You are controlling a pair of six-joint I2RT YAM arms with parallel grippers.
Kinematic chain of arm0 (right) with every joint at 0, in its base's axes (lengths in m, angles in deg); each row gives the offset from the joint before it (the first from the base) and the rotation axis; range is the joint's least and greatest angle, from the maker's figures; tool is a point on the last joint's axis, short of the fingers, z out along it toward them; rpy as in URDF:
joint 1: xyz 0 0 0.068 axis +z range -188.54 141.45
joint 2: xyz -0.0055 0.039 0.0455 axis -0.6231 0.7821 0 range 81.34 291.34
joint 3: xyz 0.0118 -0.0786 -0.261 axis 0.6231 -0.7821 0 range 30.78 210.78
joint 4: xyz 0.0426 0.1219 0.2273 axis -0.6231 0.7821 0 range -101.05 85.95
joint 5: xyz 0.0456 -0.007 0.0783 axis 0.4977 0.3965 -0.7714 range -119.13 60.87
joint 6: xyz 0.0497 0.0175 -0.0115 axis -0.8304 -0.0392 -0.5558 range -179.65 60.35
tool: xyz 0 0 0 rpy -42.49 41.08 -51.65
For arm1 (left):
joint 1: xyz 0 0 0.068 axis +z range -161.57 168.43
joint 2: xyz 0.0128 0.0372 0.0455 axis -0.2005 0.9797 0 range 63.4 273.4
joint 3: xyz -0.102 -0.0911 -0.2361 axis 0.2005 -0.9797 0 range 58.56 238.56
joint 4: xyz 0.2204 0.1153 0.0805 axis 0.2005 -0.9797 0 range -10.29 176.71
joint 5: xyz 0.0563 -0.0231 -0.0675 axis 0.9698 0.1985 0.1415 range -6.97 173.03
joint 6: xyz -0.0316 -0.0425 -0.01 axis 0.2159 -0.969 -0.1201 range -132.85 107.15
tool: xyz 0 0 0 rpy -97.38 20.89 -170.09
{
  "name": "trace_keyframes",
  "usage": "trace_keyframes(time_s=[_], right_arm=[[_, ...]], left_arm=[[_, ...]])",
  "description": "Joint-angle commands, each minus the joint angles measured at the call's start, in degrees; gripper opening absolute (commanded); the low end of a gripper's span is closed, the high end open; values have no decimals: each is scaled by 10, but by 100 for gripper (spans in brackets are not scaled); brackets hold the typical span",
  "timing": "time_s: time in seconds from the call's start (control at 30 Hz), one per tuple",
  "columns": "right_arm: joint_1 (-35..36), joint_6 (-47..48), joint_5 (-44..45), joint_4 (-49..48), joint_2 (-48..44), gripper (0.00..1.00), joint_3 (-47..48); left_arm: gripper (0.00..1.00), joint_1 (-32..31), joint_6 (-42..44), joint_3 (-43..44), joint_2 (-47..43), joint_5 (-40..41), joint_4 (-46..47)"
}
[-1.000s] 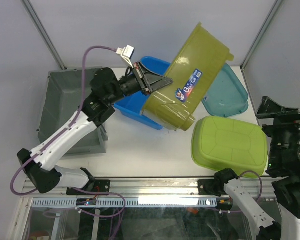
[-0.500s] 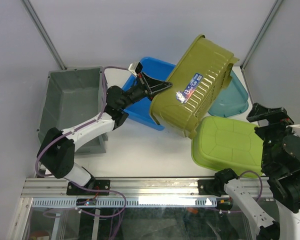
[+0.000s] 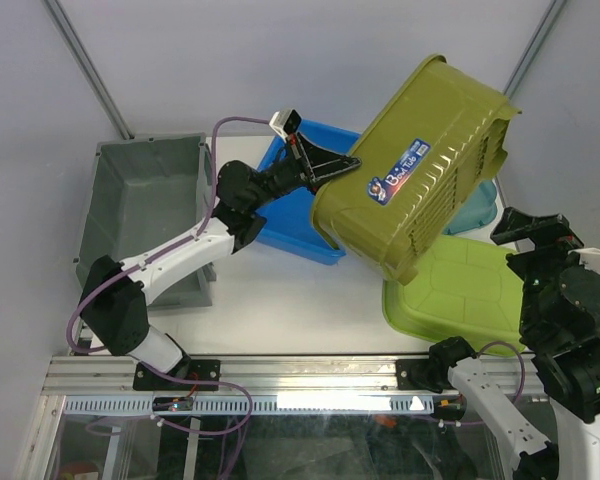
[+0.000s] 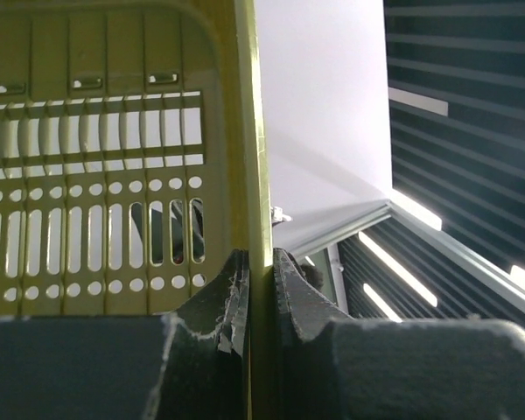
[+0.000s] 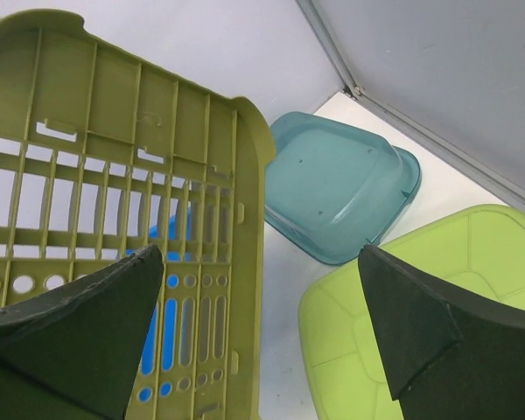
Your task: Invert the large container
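Large olive-green slotted plastic container point(image 3: 420, 165), change: higher and further right than a second ago; its slotted underside faces the overhead camera more fully.
Left arm, change: gripper slightly further right, forearm reaching up and right.
Right arm, change: wrist has come in towards the container's right side.
Container position: held clear of the white table point(image 3: 280, 300) and steeply tilted. From overhead it overlaps the blue tub, the lime tub and the teal tub.
Container label: blue and white sticker on the side wall facing the camera.
Left gripper point(image 4: 261, 273): jaws pinched narrow on the container's thin rim wall, one finger on each face.
Right gripper point(image 5: 258, 258): jaws spread wide, holding nothing. The container's slotted wall is just ahead of the left finger.
Blue rectangular plastic tub point(image 3: 295, 215): on the table under the left wrist, partly hidden by the container.
Lime-green plastic tub point(image 3: 460, 290): upside down at the near right of the table.
Teal translucent plastic tub point(image 5: 341, 197): upside down beyond the lime tub, near the right wall.
Grey rectangular plastic bin point(image 3: 140, 215): at the left edge of the table, apart from the other tubs.
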Motion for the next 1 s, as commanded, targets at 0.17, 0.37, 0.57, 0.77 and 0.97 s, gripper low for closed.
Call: trace_keyframes(time_s=[0.17, 0.37, 0.57, 0.77, 0.97], right_arm=[[0, 11, 52, -11, -22, 98, 16], [1, 28, 92, -15, -47, 98, 30], [1, 35, 95, -22, -59, 97, 23], [1, 32, 85, -25, -50, 97, 11], [2, 24, 70, -32, -45, 97, -4]], left_arm=[[0, -39, -100, -35, 28, 55, 206], [0, -44, -144, -94, 73, 100, 288], [0, -39, -164, -170, 113, 135, 367], [10, -6, -159, -242, 121, 149, 390], [73, 37, -161, -293, 122, 112, 349]])
